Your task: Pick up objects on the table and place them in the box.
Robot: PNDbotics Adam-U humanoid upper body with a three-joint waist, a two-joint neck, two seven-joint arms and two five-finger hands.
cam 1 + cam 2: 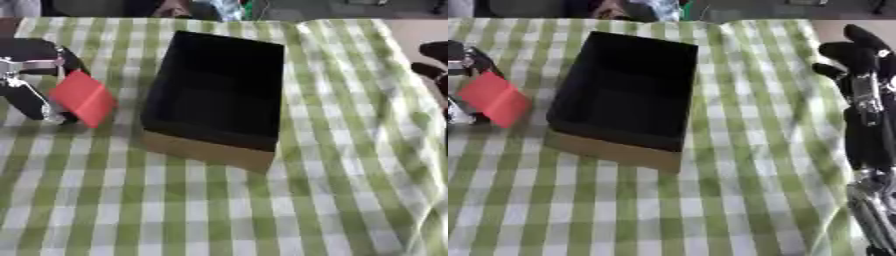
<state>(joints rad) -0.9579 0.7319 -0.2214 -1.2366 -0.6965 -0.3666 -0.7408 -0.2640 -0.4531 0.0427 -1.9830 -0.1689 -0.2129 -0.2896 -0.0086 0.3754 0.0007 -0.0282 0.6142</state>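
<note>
A red cube (82, 98) is held by my left hand (28, 75) at the left edge, tilted on one corner, just left of the box. The fingers are curled round the cube's left side. The cardboard box (214, 92) stands open in the middle of the table, dark inside with a tan front wall (208, 152), and nothing shows inside it. My right hand (859, 65) hangs at the right edge with its fingers straight, well clear of the box and holding nothing.
A green and white checked cloth (201, 210) covers the table, with folds toward the right side (394, 115). Beyond the far edge are dark shapes and a person's clothing (188, 7).
</note>
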